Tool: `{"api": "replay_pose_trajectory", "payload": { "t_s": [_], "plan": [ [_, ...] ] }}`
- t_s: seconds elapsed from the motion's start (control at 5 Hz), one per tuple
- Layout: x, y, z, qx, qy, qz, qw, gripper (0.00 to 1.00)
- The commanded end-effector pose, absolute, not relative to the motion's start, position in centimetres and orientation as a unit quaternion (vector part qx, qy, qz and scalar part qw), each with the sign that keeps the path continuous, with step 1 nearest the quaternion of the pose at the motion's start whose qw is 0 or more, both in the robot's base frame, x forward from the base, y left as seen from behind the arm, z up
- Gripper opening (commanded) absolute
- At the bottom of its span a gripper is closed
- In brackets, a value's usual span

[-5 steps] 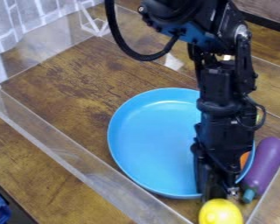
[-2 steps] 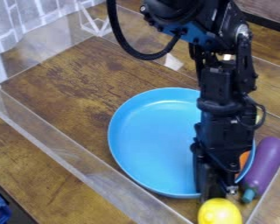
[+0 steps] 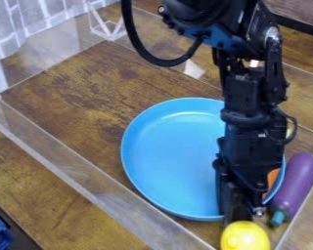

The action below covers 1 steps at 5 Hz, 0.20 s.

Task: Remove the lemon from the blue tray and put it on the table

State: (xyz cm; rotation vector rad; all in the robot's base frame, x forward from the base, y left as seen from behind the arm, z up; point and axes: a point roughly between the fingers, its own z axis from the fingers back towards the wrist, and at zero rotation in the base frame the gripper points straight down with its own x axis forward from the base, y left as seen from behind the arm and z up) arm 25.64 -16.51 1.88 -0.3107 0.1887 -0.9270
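Nothing changing across last second: arm staying put. Lemon (image 3: 246,236) sitting on bench (image 3: 81,88) at near edge, just outside blue tray (image 3: 172,156) rim. Claw (image 3: 250,210) hanging right above it (gap between tips unreadable). Transfer looking essentially finished.

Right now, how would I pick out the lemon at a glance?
Find the big blue tray, then follow its rim to the picture's bottom edge, below the gripper. The lemon sits there: small, glossy yellow, oval, unlike the long purple eggplant beside it.
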Motion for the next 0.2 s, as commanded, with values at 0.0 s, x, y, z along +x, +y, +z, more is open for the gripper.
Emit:
{"api": "replay_pose_trajectory", "payload": {
  "t_s": [0.0],
  "plan": [
    [24.86, -16.24, 0.45, -0.148, 0.120, -0.456, 0.870, 0.00]
  ]
}}
